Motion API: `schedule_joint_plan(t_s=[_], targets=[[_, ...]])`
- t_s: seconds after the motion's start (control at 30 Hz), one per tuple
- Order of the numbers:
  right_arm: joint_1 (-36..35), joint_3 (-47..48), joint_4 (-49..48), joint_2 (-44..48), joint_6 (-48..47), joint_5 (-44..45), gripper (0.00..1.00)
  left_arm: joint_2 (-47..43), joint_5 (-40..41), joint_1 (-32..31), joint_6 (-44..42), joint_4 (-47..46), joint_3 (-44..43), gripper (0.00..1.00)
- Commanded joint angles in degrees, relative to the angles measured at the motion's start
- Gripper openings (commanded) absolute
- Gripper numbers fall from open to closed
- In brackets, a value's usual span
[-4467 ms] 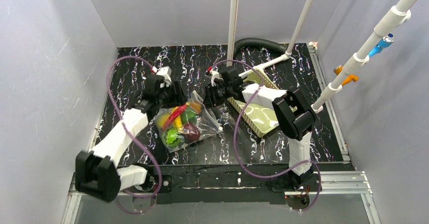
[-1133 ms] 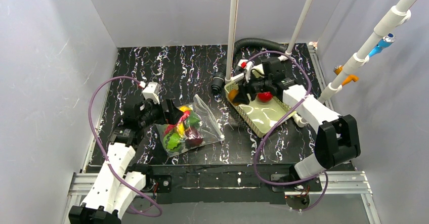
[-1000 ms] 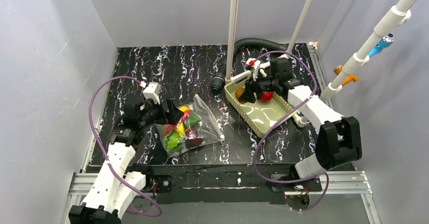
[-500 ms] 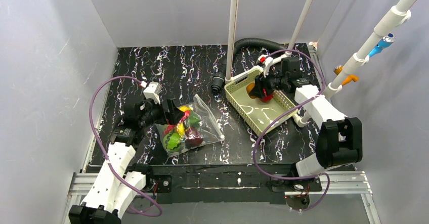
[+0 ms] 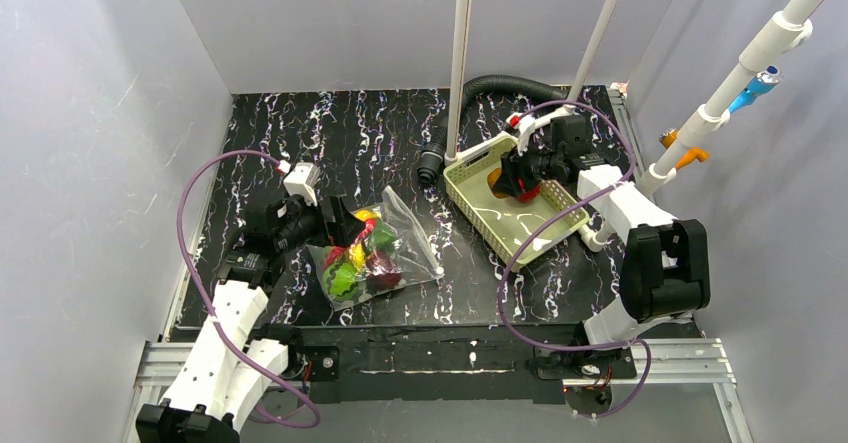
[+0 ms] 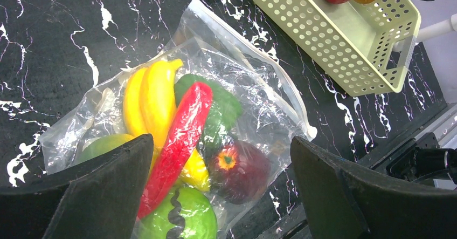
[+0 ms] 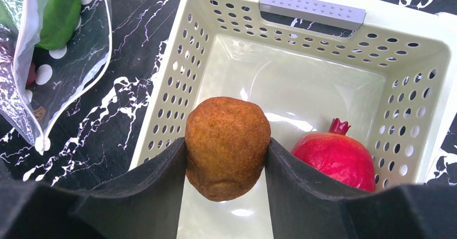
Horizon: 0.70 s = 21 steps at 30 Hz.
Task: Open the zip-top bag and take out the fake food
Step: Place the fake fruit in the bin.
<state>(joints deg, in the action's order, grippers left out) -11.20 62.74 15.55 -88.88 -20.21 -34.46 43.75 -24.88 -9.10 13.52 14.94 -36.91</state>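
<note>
The zip-top bag [image 5: 400,248] lies open on the black marbled table with its mouth toward the basket, and it also shows in the left wrist view [image 6: 253,96]. Inside it are a yellow banana [image 6: 156,101], a red chili [image 6: 180,136], a dark red round fruit [image 6: 240,171] and green pieces [image 6: 178,217]. My left gripper [image 5: 340,225] is open and empty just above the bag's left side. My right gripper [image 7: 227,147] is shut on a brown fuzzy fruit [image 7: 227,136] over the pale green basket [image 7: 312,9], next to a red pomegranate [image 7: 334,158] that lies in it.
The basket [image 5: 540,238] stands at the right of the table. A black corrugated hose [image 5: 505,85] and white poles [image 5: 462,53] stand behind it. A corner of the bag [image 7: 32,88] shows left of the basket. Grey walls close in on both sides.
My right gripper has carried the brown fruit from the bag to over the basket's far end, then slowed. My left arm has drawn back a little and stayed by the bag.
</note>
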Motion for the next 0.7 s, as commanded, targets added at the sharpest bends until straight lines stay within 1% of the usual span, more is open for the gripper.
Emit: schedule_joint_plan(t_s=[0.0,0.3,0.67], targets=[[0.31,-0.2,-1.29,-0.37,-1.15,0.18,0.48,-0.07,-1.02,0.32,-0.07,-0.79,-0.83,0.98],[0.33,-0.25,-1.31,-1.27,-1.06,0.33,0.57,0.26,-1.7,0.31,0.02,-0.96,-0.74,0.98],[0.35,0.1,-0.72,-2.25,-1.24,0.27,0.63,0.37,-1.86,0.36,0.02,-0.99,-0.79,0.98]])
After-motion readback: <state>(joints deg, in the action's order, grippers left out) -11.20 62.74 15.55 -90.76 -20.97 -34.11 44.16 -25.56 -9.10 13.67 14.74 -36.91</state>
